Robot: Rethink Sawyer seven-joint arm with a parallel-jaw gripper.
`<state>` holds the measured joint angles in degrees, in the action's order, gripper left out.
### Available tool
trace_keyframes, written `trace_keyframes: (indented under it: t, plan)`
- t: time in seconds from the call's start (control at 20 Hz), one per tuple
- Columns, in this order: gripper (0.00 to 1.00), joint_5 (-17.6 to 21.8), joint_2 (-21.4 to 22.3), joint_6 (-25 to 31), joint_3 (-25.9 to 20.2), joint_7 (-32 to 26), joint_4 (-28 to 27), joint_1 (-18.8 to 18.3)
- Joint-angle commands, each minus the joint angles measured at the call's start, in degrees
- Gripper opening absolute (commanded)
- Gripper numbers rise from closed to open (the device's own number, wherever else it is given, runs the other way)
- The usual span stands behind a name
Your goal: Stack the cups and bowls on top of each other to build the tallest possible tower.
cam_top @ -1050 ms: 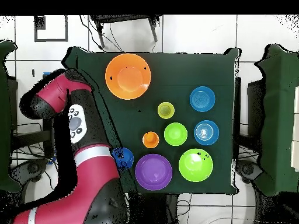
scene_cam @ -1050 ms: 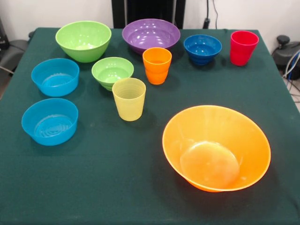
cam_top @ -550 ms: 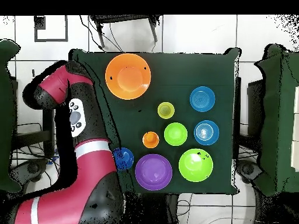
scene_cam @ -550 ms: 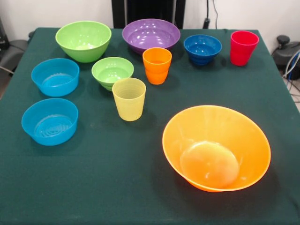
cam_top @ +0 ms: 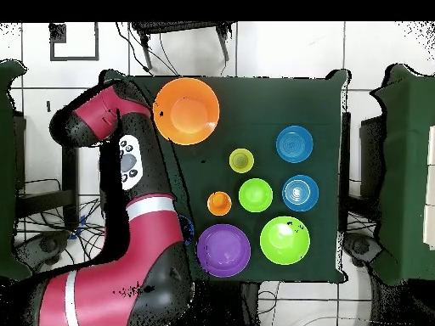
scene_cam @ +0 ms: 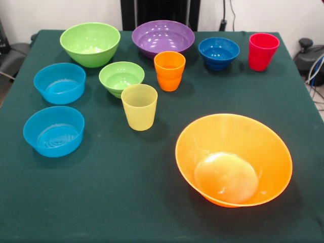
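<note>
Dark green cloth-covered table point(scene_cam: 152, 202) fills my front view. Gripper not visible to me; cannot tell its state. Red and black arm point(cam_top: 127, 221) bends over table's edge in overhead view. Huge orange plastic bowl point(scene_cam: 234, 159) nearest camera, upright. Translucent yellow ribbed cup point(scene_cam: 139, 107), orange ribbed cup point(scene_cam: 169, 71), red cup point(scene_cam: 262, 51) all upright, apart. Nothing stacked. No readable writing seen.
</note>
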<state>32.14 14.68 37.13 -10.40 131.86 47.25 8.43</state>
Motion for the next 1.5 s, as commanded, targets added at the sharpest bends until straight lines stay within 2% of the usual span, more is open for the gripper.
trace_keyframes:
  t: [0.05, 0.4, 0.7, 0.95, 1.05, 1.25, 1.5]
  plan:
    - [1.00, 1.9, -0.5, 7.7, -1.4, -13.0, -0.6, -1.4]
    - [1.00, 1.5, 1.3, 7.4, -2.4, -15.9, 2.6, -3.2]
    - [1.00, 1.7, 3.4, 4.9, -3.0, -17.9, 7.4, -5.1]
    - [1.00, 3.5, 4.1, 2.2, -1.7, -15.2, 9.3, -4.7]
    - [1.00, 4.4, 4.3, 2.7, -0.8, -15.1, 8.9, -4.3]
    - [1.00, 4.6, 4.0, 6.5, -1.5, -19.0, 6.5, -4.7]
    - [1.00, 6.3, 2.2, 7.5, -0.5, -19.6, 4.1, -3.5]
